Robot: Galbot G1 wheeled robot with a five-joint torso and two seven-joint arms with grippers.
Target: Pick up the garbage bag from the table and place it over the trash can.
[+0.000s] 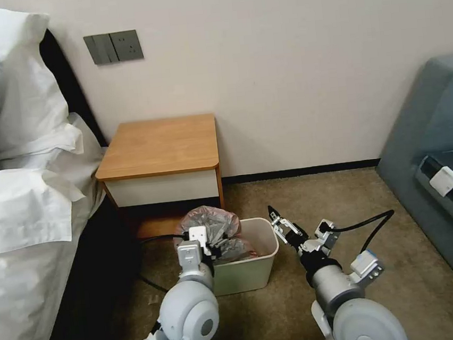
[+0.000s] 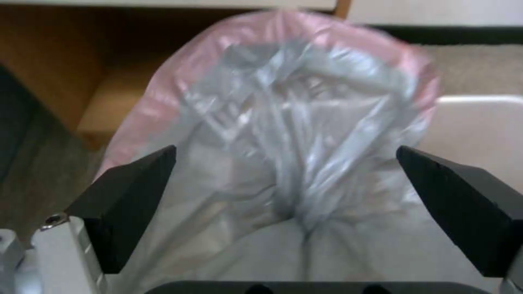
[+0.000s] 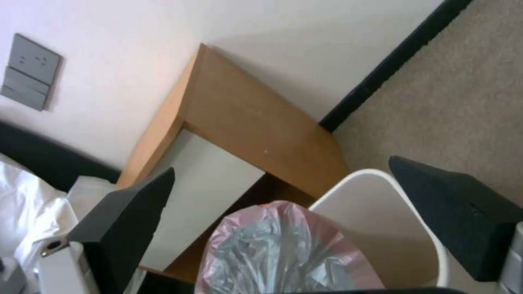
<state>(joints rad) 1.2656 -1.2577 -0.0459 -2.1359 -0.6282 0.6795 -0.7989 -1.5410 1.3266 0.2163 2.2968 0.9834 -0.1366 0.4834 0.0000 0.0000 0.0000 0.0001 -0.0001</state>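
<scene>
Left gripper (image 2: 286, 212) sits over the left rim of the small cream-beige plastic trash can (image 1: 258, 274), fingers (image 2: 128, 196) spread wide with the crinkly grey translucent garbage bag (image 1: 213, 230) bunched between them. The bag, pink at its edge, bulges up out of the can's left side; the can's right side is bare inside. Behind stands the orange-brown wooden table (image 1: 160, 144). Right gripper (image 1: 275, 219) hangs just beside the can's right rim, fingers (image 3: 122, 220) apart, holding nothing.
</scene>
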